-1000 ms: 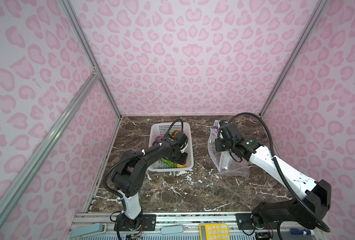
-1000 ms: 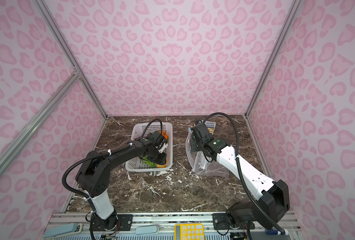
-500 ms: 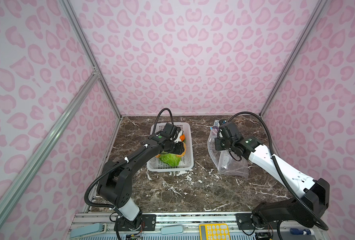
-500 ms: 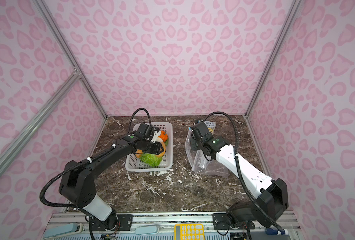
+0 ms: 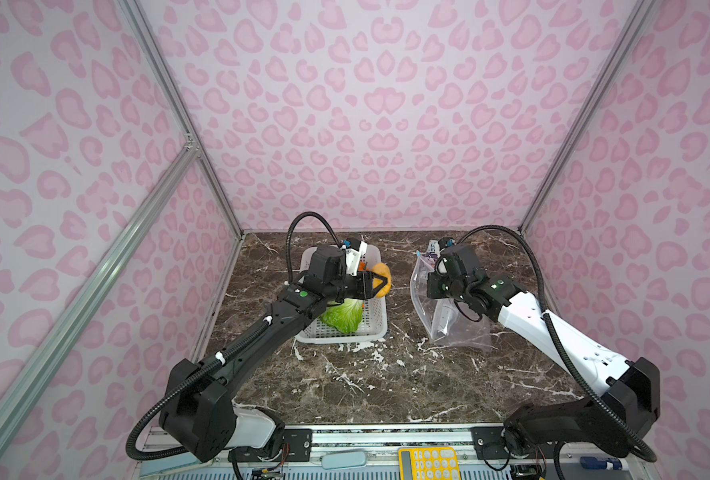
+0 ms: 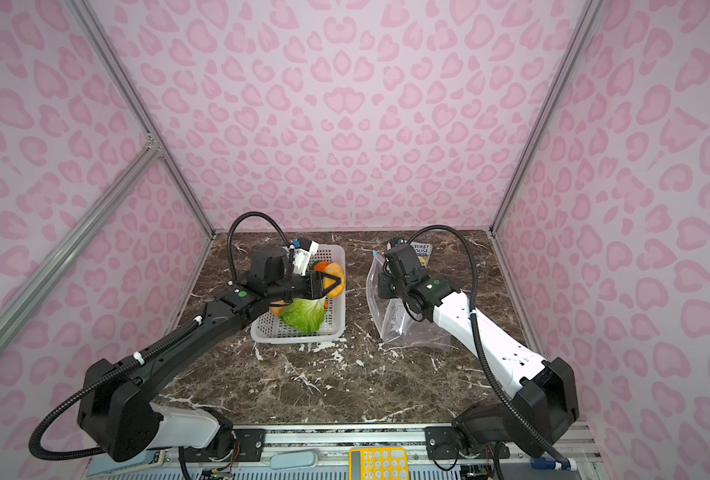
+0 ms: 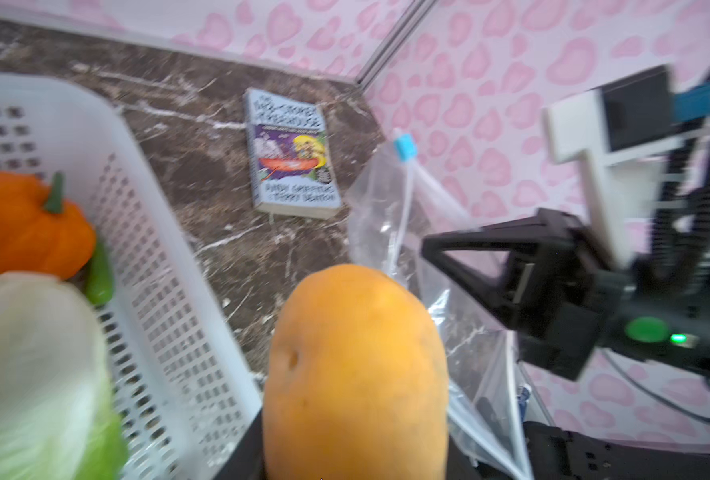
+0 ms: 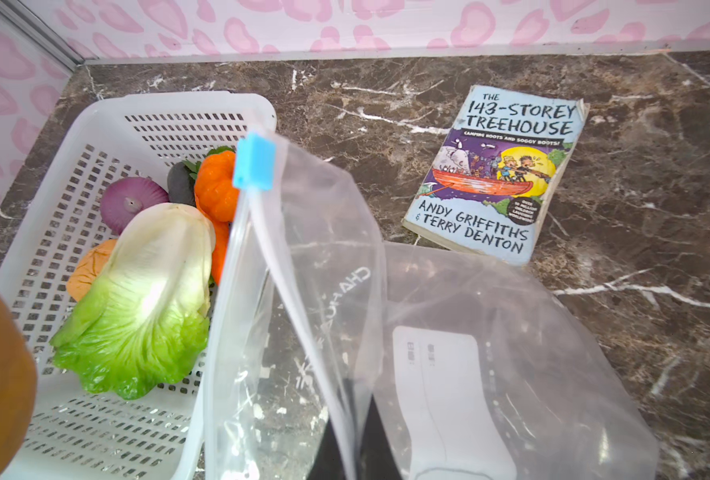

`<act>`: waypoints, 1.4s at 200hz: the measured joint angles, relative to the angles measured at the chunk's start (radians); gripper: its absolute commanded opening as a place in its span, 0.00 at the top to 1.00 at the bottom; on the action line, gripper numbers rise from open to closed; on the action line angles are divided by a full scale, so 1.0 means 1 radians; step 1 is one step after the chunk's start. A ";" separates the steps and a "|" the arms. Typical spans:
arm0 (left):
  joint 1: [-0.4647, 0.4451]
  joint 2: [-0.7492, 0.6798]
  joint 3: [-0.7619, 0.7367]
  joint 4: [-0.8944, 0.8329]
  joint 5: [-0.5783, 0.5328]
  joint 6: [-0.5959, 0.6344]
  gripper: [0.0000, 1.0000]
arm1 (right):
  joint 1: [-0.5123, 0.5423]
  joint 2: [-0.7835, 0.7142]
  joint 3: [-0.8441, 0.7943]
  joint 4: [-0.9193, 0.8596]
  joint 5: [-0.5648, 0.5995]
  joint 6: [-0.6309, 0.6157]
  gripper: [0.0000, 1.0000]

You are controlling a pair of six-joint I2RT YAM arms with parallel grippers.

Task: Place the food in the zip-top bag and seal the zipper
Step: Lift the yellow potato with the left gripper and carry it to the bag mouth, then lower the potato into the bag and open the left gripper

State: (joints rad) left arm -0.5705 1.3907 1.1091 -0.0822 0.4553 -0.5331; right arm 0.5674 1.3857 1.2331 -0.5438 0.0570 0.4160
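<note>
Your left hand (image 5: 380, 283) gripped a potato (image 5: 382, 271) above the basket's (image 5: 341, 335) right rim, centre of a top view. Your right hand (image 7: 428, 248) was pinched shut on the bag's (image 5: 455, 330) mouth edge, right of centre, with the bag's bottom on the counter (image 5: 386, 374).

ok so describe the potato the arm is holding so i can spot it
Find the white basket on the marble table, beside the zip-top bag. Above the basket's bag-side rim the left end effector holds a tan-orange potato in the air; the other potato lies inside the basket, partly under the cabbage.
</note>
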 measured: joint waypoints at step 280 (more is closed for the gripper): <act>-0.229 0.361 0.240 -0.069 -0.174 -0.143 0.55 | -0.045 -0.117 -0.172 0.232 -0.204 0.148 1.00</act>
State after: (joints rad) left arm -0.7994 1.7515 1.3495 -0.1516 0.2813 -0.6765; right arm 0.5220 1.2682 1.0611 -0.3119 -0.1471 0.5636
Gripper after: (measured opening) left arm 0.442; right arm 0.068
